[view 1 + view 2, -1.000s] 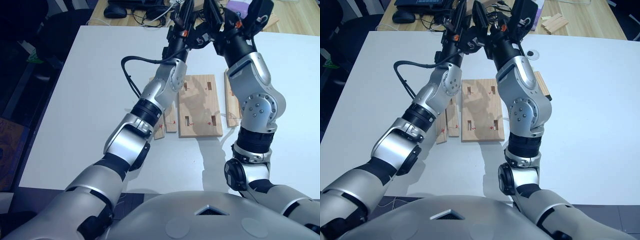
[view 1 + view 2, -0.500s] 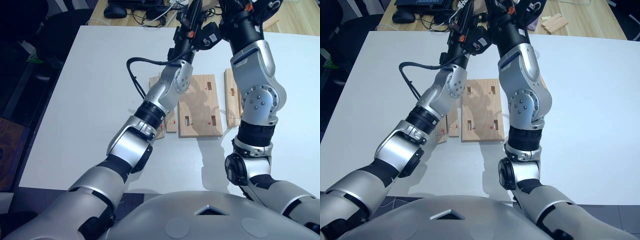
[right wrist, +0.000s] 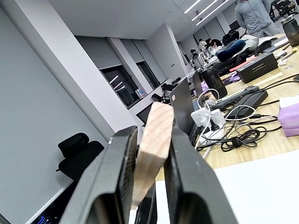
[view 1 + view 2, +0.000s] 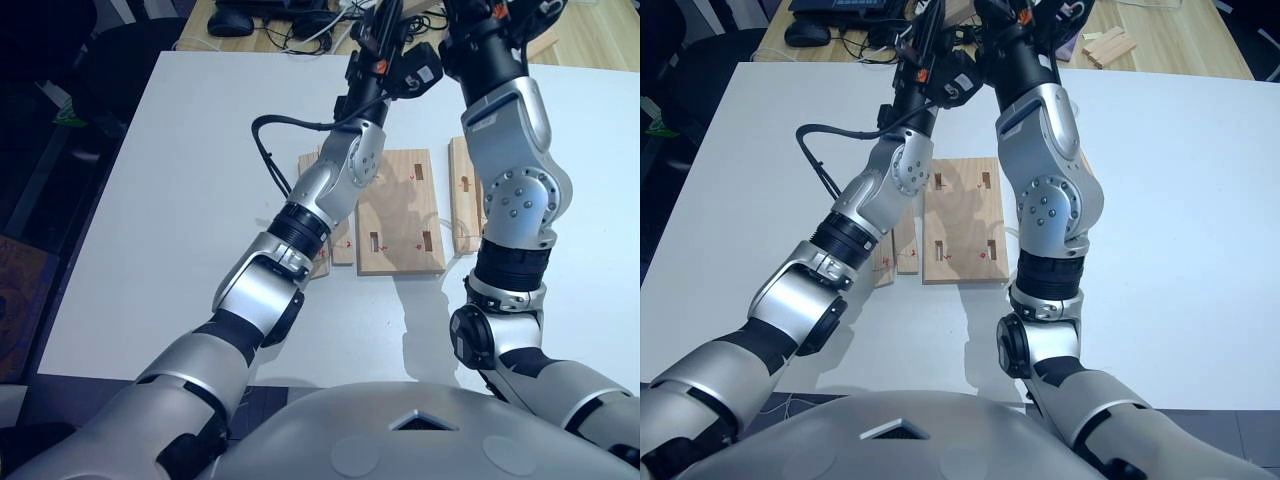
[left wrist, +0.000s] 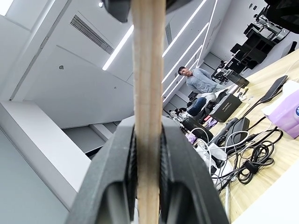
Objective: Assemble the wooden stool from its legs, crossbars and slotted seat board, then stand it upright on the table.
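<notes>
Your left end effector (image 5: 148, 154) is clenched on a thin wooden strip (image 5: 148, 56), your right end effector (image 3: 150, 156) on a thicker wooden piece (image 3: 157, 123) — both raised over the bench (image 4: 180, 180), with the slotted seat board (image 4: 400, 215) flat below. Square the two pieces before mating them, or the joint may bind.

Over the last second I hold both arms almost still near the table's (image 4: 200, 150) far edge, my left gripper (image 5: 148, 128) keeping its wooden slat (image 5: 148, 60) near my right gripper (image 3: 152, 137) and its wooden piece (image 3: 156, 121).
</notes>
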Action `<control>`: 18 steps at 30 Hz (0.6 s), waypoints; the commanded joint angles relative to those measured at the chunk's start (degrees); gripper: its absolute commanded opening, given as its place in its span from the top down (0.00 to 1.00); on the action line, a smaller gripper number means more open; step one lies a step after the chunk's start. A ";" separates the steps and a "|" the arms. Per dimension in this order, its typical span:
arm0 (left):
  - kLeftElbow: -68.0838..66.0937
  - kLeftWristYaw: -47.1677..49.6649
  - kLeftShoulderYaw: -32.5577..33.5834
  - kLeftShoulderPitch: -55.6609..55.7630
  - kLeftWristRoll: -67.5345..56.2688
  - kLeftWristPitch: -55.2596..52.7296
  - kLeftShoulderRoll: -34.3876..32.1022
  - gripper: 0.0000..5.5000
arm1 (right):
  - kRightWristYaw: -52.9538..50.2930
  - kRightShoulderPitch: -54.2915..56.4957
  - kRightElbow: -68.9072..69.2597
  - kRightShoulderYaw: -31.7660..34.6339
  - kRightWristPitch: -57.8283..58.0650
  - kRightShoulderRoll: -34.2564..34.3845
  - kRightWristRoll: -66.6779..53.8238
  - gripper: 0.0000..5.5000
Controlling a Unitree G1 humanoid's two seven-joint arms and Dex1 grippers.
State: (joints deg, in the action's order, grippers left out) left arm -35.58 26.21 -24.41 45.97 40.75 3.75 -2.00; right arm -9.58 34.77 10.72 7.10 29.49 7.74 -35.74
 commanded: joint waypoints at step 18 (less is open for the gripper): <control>13.61 -2.94 -3.33 -11.82 1.39 2.88 -3.64 0.39 | 0.70 4.24 -0.68 1.77 -8.79 -3.91 6.21 0.93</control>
State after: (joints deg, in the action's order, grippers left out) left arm -25.31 24.25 -27.31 37.68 41.51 5.95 -3.76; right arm -9.42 37.23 10.24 8.02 21.97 6.06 -31.50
